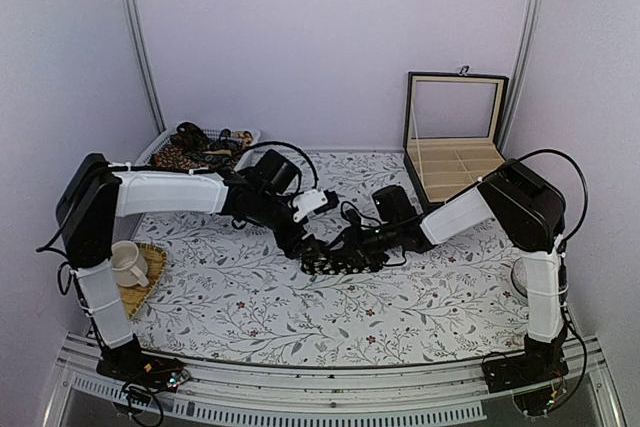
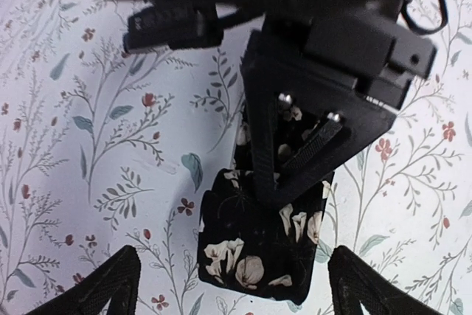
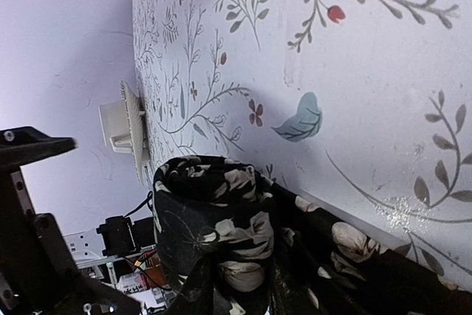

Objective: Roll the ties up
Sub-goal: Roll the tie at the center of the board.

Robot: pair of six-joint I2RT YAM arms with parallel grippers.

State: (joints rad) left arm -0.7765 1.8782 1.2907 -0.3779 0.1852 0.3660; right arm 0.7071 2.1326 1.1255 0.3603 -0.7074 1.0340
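our right gripper (image 2: 274,191) clamps the part-rolled black flowered tie (image 3: 214,226), left gripper (image 2: 234,274) spread wide above it; we'd wind tight, edges level, tail flat.

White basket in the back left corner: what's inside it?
A heap of patterned ties, brown-orange and dark, fills the white basket to its rim. How many there are cannot be counted, and whatever lies under the top layer is covered.
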